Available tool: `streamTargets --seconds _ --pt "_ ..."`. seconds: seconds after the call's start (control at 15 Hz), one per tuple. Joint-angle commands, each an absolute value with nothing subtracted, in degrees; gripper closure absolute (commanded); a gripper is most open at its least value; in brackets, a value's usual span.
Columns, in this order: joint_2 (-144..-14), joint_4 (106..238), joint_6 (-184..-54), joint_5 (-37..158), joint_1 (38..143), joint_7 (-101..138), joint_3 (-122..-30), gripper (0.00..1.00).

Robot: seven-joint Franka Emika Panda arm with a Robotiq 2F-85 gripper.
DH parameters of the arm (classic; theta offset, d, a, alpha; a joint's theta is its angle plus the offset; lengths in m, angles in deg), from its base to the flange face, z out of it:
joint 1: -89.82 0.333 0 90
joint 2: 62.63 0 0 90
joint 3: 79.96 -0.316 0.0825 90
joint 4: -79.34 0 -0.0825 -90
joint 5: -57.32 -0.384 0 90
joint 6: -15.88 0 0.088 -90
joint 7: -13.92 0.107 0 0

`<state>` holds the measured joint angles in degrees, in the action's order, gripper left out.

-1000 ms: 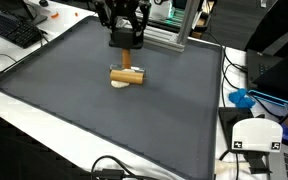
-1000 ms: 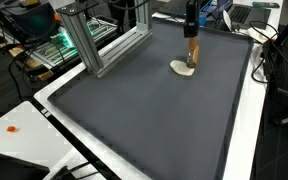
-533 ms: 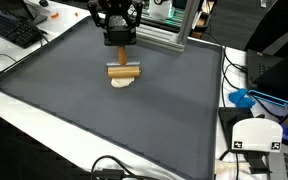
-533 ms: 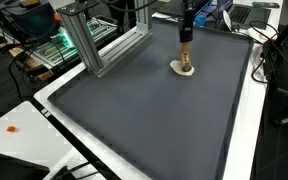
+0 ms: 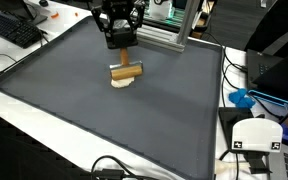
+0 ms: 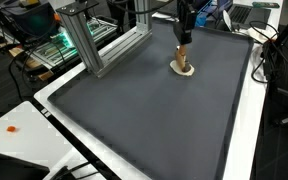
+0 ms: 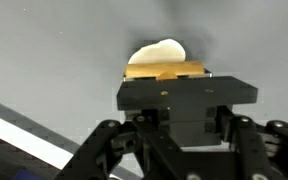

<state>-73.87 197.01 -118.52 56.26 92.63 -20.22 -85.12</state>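
Observation:
A short wooden roller with a handle [image 5: 126, 70] lies on a flat cream disc [image 5: 124, 82] on the dark grey mat [image 5: 84, 115]. Both exterior views show them, the roller [image 6: 184, 58] over the disc [image 6: 184, 71]. My black gripper [image 5: 121, 44] holds the roller's upright handle; it shows above the roller from the other side [image 6: 185, 36]. In the wrist view the gripper's body [image 7: 184, 100] fills the lower half and hides the fingers. The roller [image 7: 164, 70] and the disc [image 7: 159, 50] show just beyond it.
An aluminium frame [image 5: 174, 35] [image 6: 94, 45] stands at the mat's far edge, close behind the gripper. A keyboard [image 5: 14, 30] lies off the mat. A white device [image 5: 254, 135], a blue item [image 5: 242, 98] and cables lie along the white table edge.
The gripper has moved slightly down and sideways with the roller. The roller has shifted a little and turned from nearly level to tilted over the disc.

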Motion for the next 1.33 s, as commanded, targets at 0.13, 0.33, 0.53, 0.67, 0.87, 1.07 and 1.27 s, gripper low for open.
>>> streamTargets --seconds 0.13,0.33,0.53,0.67,0.87,1.07,1.27 --pt "-73.7 198.2 -118.4 57.9 92.0 -24.9 -86.0 0.65" --pt "-74.2 198.3 -118.7 57.7 92.2 -25.1 -86.2 0.65" --pt "-74.6 198.7 -120.2 58.0 92.6 -23.7 -86.3 0.65" --pt "-74.7 199.2 -121.4 58.2 92.9 -22.8 -86.5 0.65" --pt "-74.9 199.8 -122.7 57.6 93.1 -21.6 -86.9 0.65" --pt "-74.9 200.0 -123.6 57.4 93.2 -19.8 -87.1 0.65" --pt "-74.8 200.1 -124.1 57.0 93.3 -17.8 -87.4 0.65"
